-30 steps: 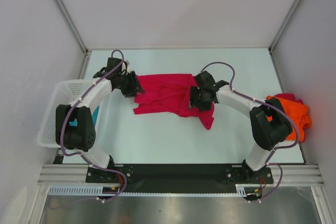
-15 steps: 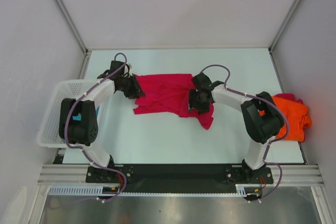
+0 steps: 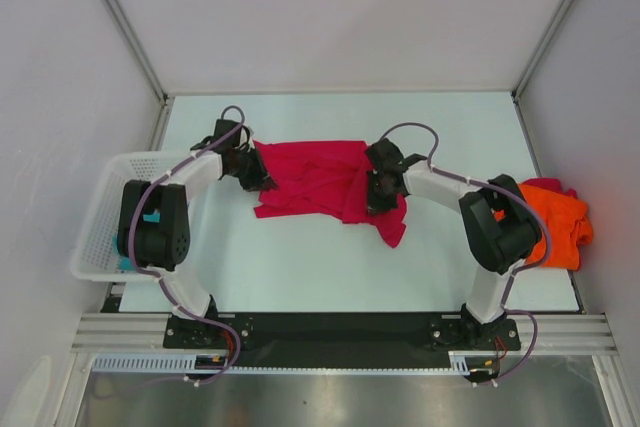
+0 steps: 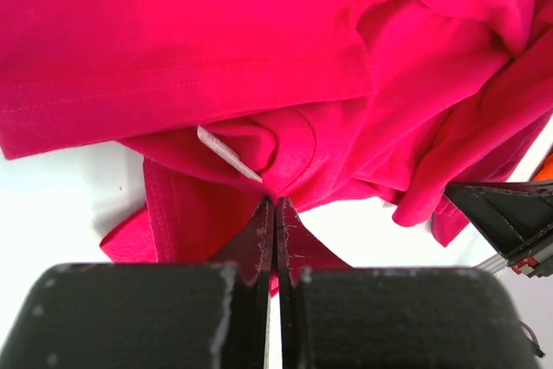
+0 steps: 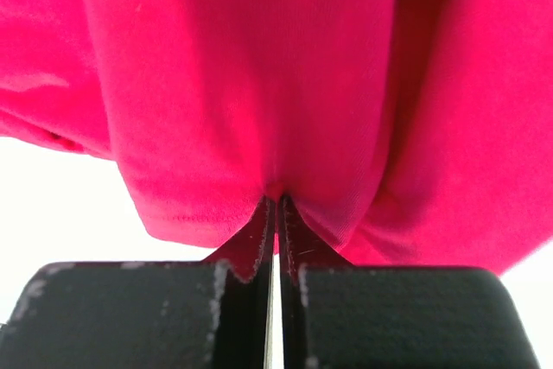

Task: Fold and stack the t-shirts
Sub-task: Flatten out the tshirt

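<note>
Pinching shut on its left and right edges, the left pincer (image 4: pixel 275 205) and right pincer (image 5: pixel 275 200) hold the crimson-pink t-shirt (image 3: pixel 315 179), rumpled on the counter (image 3: pixel 300 267). Nothing looks folded or stacked yet: the orange t-shirt (image 3: pixel 562 219) sits heaped at the right edge, and the basket (image 3: pixel 100 197) at left shows a scrap of teal cloth (image 3: pixel 122 265).

Crimson-pink t-shirt (image 3: pixel 310 179) rumpled, spread sideways at centre, orange t-shirt (image 3: pixel 565 217) bunched in a heap far right
</note>
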Available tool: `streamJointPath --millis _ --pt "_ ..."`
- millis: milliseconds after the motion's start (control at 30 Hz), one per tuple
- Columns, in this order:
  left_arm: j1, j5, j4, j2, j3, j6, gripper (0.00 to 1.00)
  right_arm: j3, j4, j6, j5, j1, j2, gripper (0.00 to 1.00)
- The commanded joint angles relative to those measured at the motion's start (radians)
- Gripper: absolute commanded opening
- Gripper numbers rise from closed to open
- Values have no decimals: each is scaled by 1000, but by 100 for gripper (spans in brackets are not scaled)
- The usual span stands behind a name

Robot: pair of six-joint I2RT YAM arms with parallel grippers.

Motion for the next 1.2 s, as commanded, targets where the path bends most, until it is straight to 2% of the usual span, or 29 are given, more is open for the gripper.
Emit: streamJointPath --millis 0,400,600,667,900,1167 --pt "-5 13 -56 -43 109 19 0 76 -66 -31 74 -2 -119 0" --pt "90 62 -282 -159 468 56 0 346 -280 -68 237 -101 -363 0" --pt "185 87 -322 -205 527 62 0 396 -324 -66 319 -161 -451 0" --pt "225 89 -327 -195 539 62 0 377 -324 -71 310 -227 -455 0" --pt "246 73 -340 -29 674 54 0 365 -294 -88 280 -343 -368 0" --pt "248 29 -345 293 856 7 0 449 -272 -91 276 -440 -94 0"
